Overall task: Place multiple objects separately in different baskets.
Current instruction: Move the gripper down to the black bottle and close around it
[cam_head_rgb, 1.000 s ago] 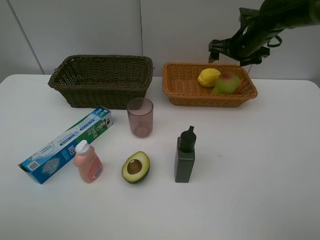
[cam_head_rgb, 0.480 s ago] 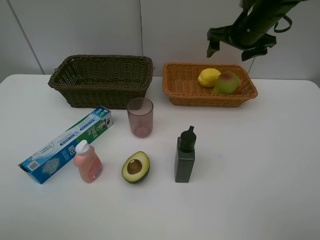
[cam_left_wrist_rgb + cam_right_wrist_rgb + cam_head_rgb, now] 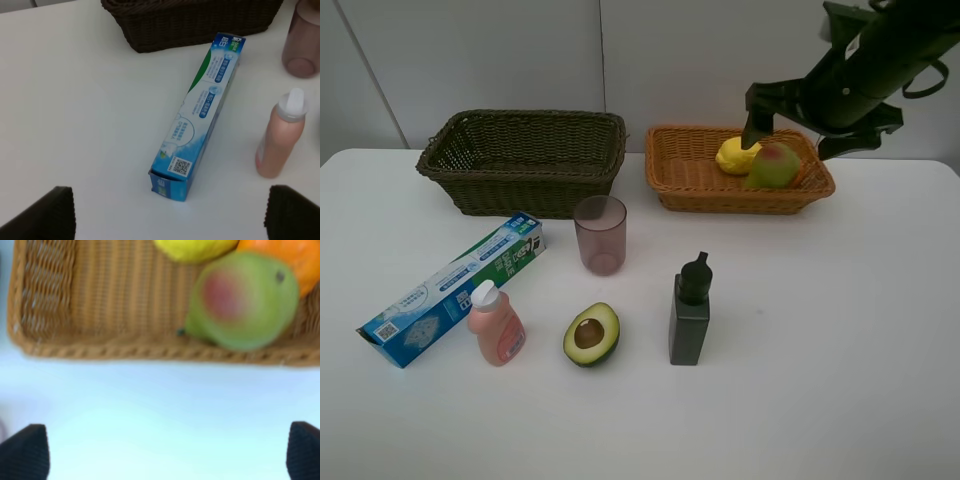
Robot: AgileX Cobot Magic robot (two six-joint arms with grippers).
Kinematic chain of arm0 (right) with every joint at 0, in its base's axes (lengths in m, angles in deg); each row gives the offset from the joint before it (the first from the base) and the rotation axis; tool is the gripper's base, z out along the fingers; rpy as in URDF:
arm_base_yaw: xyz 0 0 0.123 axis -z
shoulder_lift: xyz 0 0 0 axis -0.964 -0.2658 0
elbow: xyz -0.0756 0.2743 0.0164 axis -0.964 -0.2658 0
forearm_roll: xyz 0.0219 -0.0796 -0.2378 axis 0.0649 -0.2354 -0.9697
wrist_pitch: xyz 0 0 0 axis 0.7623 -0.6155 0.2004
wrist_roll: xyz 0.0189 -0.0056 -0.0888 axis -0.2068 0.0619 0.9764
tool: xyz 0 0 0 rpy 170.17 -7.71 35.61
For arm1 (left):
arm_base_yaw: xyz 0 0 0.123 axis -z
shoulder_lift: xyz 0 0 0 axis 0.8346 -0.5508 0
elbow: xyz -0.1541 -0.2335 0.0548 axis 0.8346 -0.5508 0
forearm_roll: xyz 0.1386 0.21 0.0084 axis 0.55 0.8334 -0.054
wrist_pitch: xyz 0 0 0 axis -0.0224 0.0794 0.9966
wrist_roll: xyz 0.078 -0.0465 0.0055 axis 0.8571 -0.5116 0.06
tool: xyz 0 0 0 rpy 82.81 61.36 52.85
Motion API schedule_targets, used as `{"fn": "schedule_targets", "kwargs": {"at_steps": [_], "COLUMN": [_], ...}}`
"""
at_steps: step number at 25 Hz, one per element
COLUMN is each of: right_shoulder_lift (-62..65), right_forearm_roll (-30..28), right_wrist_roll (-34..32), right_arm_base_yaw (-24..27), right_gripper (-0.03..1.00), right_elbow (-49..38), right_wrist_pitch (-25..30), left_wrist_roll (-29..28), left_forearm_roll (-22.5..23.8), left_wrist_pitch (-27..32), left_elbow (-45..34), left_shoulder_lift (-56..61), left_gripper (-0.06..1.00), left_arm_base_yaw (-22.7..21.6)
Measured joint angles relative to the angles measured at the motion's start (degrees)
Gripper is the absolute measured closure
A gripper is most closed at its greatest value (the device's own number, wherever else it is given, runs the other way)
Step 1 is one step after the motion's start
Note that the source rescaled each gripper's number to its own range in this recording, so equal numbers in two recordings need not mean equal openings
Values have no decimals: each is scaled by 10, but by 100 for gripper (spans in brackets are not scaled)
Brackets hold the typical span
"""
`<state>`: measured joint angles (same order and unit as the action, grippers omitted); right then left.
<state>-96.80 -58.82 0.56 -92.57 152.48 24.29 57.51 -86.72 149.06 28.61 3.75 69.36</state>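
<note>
The lemon (image 3: 733,155), the green-red pear (image 3: 772,166) and the orange (image 3: 290,260) lie close together at the right end of the light orange-tan basket (image 3: 690,178). The right jaws hang above them, fully open, and hold nothing. The dark olive-brown basket (image 3: 520,192) stands to its left. On the counter (image 3: 820,350) are the pinkish cup (image 3: 600,235), toothpaste box (image 3: 455,288), pink pump bottle (image 3: 496,325), halved avocado (image 3: 591,334) and dark square bottle (image 3: 689,312). The left jaws, also fully open and holding nothing, are short of the toothpaste box, pointing toward it.
</note>
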Motion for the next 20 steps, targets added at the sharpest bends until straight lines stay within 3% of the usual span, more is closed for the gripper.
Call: {"fn": "schedule_targets", "kwargs": {"at_steps": [8, 20], "right_shoulder_lift": [85, 90], "right_forearm_roll": [0, -15], "right_wrist_roll": [-39, -132], "right_arm_base_yaw": [-66, -202], "right_gripper": [-3, -3], "right_elbow": [-91, -96], "right_wrist_pitch": [4, 48], "left_wrist_roll": [0, 0], "left_forearm_roll": [0, 0], "left_wrist_pitch": [0, 0], "left_elbow": [0, 0], "left_shoulder_lift": [0, 0], "left_gripper": [-6, -6], "left_arm_base_yaw": [0, 0]}}
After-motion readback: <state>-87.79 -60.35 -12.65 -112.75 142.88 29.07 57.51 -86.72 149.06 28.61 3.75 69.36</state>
